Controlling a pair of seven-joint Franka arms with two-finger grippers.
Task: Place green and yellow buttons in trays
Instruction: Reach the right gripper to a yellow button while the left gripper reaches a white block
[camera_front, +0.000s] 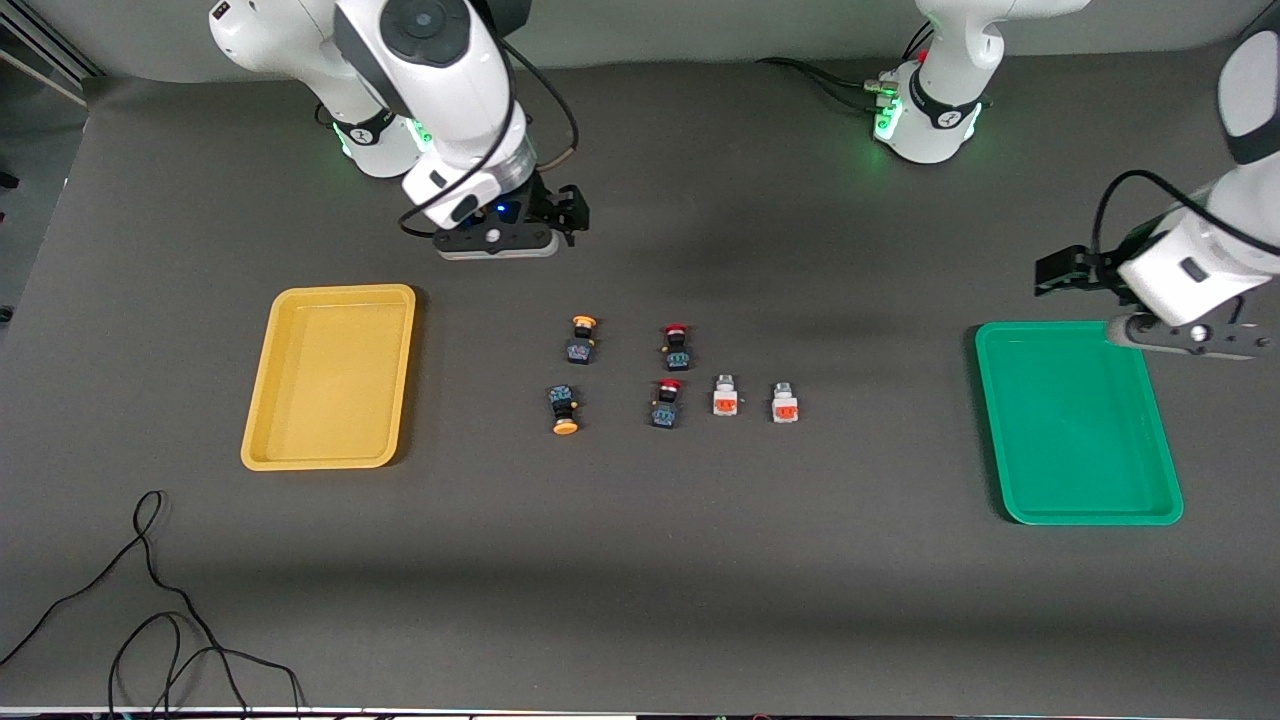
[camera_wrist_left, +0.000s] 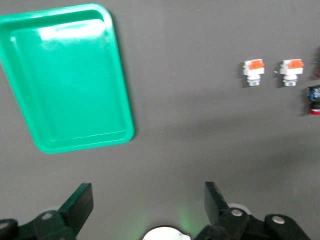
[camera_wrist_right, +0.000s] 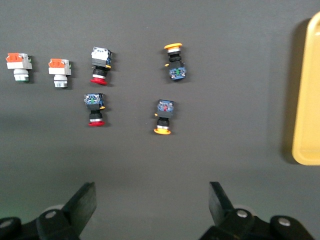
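Two dark buttons with orange-yellow caps (camera_front: 581, 340) (camera_front: 563, 408) lie mid-table, also seen as button (camera_wrist_right: 175, 62) and button (camera_wrist_right: 164, 116) in the right wrist view. Beside them, toward the left arm's end, lie two white-bodied buttons (camera_front: 725, 396) (camera_front: 784, 403), which the left wrist view shows as button (camera_wrist_left: 253, 71) and button (camera_wrist_left: 291, 71). The yellow tray (camera_front: 330, 380) and the green tray (camera_front: 1075, 430) hold nothing. My right gripper (camera_front: 568, 212) (camera_wrist_right: 151, 202) hangs open over bare mat, apart from the buttons. Open too, my left gripper (camera_front: 1058, 270) (camera_wrist_left: 148, 200) hovers by the green tray's (camera_wrist_left: 70, 75) edge.
Two dark buttons with red caps (camera_front: 677, 347) (camera_front: 666, 403) lie between the yellow-capped pair and the white pair. A black cable (camera_front: 150, 580) loops on the mat near the front camera, at the right arm's end. The yellow tray's rim (camera_wrist_right: 307, 100) shows in the right wrist view.
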